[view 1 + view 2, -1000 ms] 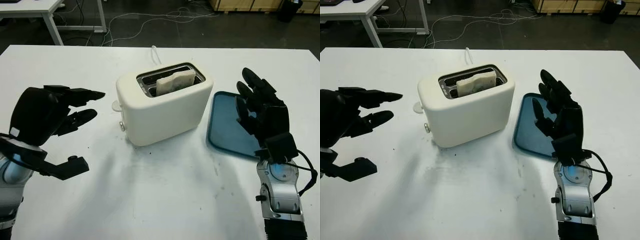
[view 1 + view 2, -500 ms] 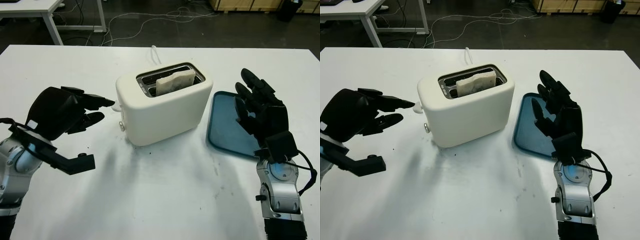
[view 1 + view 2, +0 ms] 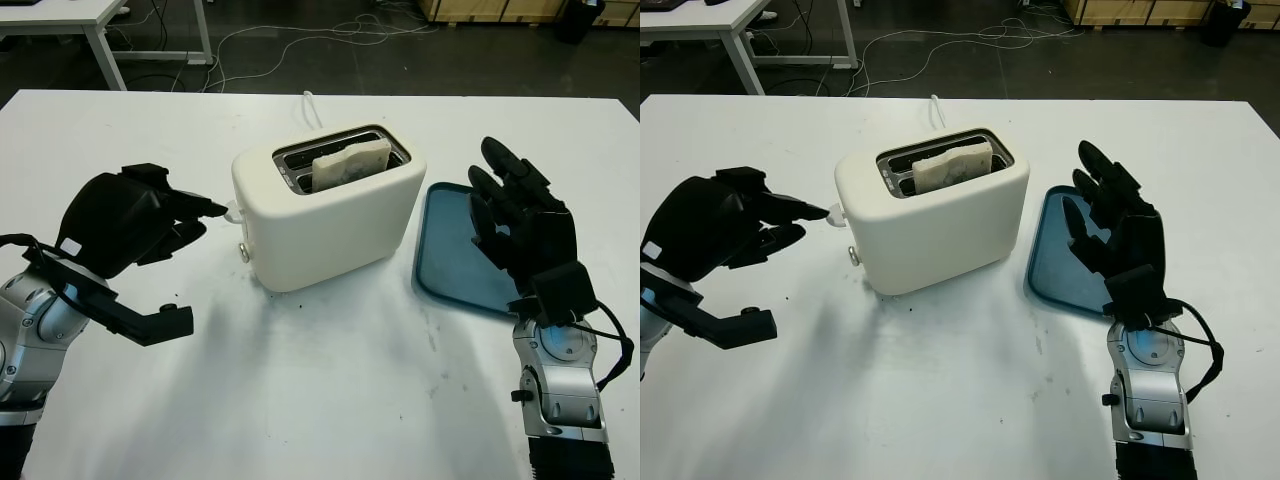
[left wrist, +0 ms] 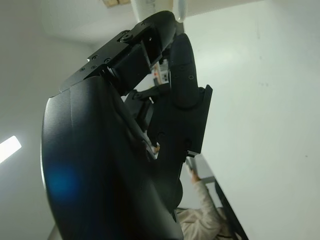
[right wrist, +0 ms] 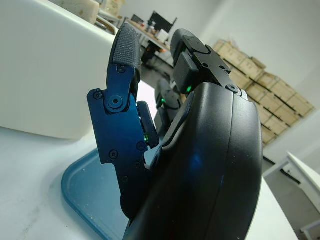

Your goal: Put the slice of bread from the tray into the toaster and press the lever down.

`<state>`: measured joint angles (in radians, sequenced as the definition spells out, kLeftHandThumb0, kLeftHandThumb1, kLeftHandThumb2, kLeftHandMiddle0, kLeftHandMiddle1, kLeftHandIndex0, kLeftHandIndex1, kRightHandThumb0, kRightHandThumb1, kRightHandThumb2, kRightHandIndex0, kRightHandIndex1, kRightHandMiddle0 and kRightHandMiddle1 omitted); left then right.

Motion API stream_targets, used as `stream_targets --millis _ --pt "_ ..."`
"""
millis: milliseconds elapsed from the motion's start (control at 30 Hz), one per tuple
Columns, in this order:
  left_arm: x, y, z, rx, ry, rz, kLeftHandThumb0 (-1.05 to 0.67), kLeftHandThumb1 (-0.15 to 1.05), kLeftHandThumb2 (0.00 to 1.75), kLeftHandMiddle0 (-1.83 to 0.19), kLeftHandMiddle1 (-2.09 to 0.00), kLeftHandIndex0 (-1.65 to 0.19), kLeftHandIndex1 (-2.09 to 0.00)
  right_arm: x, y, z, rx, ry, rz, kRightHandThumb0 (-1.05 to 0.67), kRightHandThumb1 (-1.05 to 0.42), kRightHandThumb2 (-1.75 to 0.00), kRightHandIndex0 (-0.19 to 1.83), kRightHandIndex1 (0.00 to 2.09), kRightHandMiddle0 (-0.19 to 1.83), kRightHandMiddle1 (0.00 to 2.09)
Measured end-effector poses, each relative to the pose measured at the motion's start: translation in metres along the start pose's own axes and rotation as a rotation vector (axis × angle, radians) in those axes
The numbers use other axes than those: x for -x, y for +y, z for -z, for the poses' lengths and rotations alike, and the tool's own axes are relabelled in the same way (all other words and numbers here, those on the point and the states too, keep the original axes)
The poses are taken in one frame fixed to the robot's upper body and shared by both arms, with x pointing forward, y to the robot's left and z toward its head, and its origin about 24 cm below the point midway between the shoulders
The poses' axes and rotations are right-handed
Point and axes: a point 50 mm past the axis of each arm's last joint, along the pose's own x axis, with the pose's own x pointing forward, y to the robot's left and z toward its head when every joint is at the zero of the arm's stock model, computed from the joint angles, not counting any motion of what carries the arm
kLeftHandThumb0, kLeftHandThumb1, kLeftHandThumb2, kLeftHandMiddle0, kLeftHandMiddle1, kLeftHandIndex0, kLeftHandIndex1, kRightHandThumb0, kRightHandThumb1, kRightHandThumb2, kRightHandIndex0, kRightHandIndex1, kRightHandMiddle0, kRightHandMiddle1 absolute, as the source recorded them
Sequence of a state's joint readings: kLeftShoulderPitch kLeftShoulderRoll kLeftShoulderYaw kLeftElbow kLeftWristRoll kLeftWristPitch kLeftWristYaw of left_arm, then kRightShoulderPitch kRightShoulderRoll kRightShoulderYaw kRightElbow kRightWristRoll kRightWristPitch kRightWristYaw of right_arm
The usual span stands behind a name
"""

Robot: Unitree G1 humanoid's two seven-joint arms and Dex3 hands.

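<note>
While bread (image 3: 350,163) stands in the glossy rounded toaster (image 3: 328,208), left hand (image 3: 135,220) shut at its lever (image 3: 233,211).

The left hand (image 3: 135,220) reaches the lever (image 3: 233,211) over bare table (image 3: 320,380). The toaster (image 3: 330,205) separates it from the tray (image 3: 455,255).

At the lower left of the frame, the left hand (image 3: 125,222) has a glossy black rounded shell and segmented black fingers on a silver-grey forearm with a blue-lit joint. At the lower right, the right hand (image 3: 522,228) is matte black with small screws, above a silver wrist housing looped by a black cable.
</note>
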<state>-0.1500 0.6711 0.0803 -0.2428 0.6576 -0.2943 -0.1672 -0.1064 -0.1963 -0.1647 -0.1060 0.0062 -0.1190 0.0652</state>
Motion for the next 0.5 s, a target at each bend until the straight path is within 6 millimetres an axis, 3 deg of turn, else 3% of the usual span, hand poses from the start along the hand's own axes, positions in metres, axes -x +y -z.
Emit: stream_targets --millis 500 --pt "-0.0032 -0.0022 -0.0022 0.005 -0.011 0.022 -0.36 0.92 0.46 -0.50 -1.39 -0.89 -0.01 0.0000 0.0000 0.0007 -0.002 0.010 0.000 -0.62 -0.92 -0.45 0.47 0.00 0.46 0.00"
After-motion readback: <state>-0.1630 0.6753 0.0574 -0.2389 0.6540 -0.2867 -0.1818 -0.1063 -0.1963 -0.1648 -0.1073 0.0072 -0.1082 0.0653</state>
